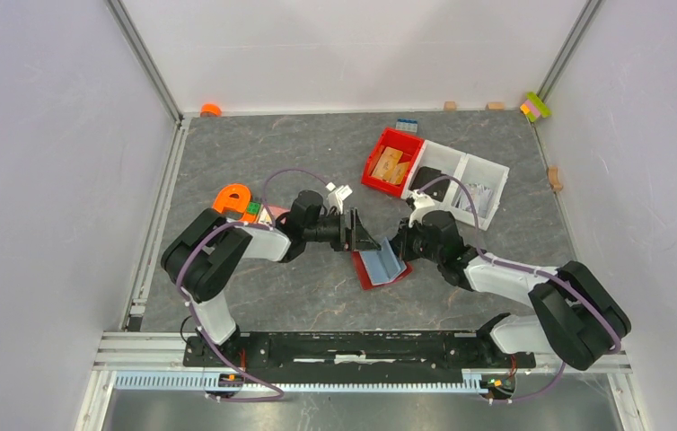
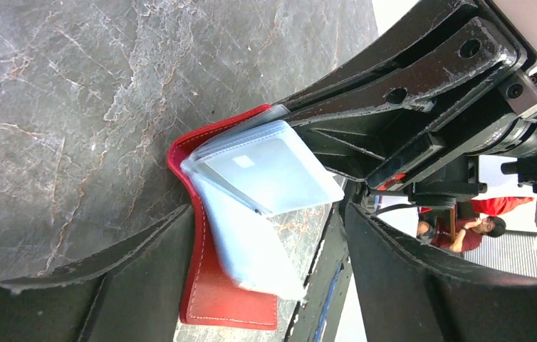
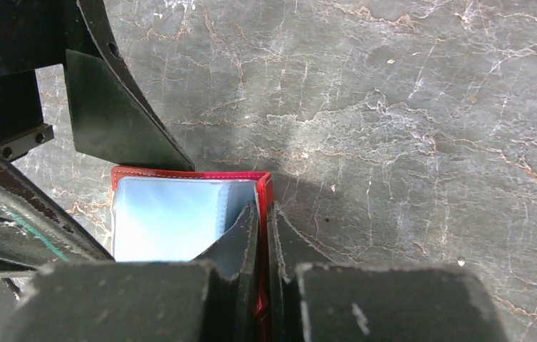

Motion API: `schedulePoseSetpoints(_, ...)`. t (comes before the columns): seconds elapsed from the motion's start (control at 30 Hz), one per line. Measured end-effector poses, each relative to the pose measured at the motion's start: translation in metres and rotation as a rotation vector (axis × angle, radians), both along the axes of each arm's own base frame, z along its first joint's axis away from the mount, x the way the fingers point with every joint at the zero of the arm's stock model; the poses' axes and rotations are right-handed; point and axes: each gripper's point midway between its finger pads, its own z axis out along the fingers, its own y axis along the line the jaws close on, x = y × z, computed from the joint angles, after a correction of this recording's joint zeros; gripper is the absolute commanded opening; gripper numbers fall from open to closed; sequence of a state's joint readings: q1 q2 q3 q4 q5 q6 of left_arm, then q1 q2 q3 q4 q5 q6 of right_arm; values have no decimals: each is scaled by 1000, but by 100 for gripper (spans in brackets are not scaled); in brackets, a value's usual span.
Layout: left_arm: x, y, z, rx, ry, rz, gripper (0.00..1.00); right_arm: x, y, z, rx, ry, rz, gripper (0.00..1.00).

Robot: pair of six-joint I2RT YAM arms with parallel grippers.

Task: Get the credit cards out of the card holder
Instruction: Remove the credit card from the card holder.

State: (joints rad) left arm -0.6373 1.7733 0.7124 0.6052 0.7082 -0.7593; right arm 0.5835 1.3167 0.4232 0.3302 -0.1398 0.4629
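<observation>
The dark red card holder (image 1: 372, 277) lies open on the table's middle, between both grippers. Light blue pocket leaves (image 2: 266, 167) fan up out of its red inner side (image 2: 212, 285); one leaf stands tilted, another (image 2: 248, 242) lies lower. My left gripper (image 2: 266, 214) is open, its fingers straddling the holder and its leaves without touching them. My right gripper (image 3: 262, 208) is shut on the holder's upright red cover edge (image 3: 264, 185), with a blue pocket leaf just left of it. In the top view the left gripper (image 1: 364, 238) and the right gripper (image 1: 400, 248) face each other over the holder.
A bright red bin (image 1: 377, 168) with tan wooden pieces and a white divided tray (image 1: 465, 184) stand behind the right arm. An orange object (image 1: 232, 197) lies by the left arm. Small blocks (image 1: 535, 106) and an orange cap (image 1: 211, 109) sit along the back wall.
</observation>
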Motion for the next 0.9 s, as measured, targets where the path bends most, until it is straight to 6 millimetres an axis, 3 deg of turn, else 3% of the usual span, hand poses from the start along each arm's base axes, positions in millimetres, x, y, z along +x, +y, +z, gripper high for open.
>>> schedulePoseSetpoints(0.3,-1,-1,-9,12,43,7,80,-2,2,2,37,10,-6,0)
schedulePoseSetpoints(0.47,-5,-5,-22,51,91,-5,43,-6,5,5,67,9,6,0)
schedulePoseSetpoints(0.57,-3,-6,-26,73,104,-2,33,-6,4,10,78,-3,6,0)
schedulePoseSetpoints(0.7,-1,-7,-26,83,105,1,9,-4,3,22,92,-40,-3,1)
schedulePoseSetpoints(0.8,0,-7,-27,90,101,-2,2,-4,2,27,92,-55,-3,14)
schedulePoseSetpoints(0.9,0,-7,-26,89,93,-11,2,-5,1,28,86,-62,6,46)
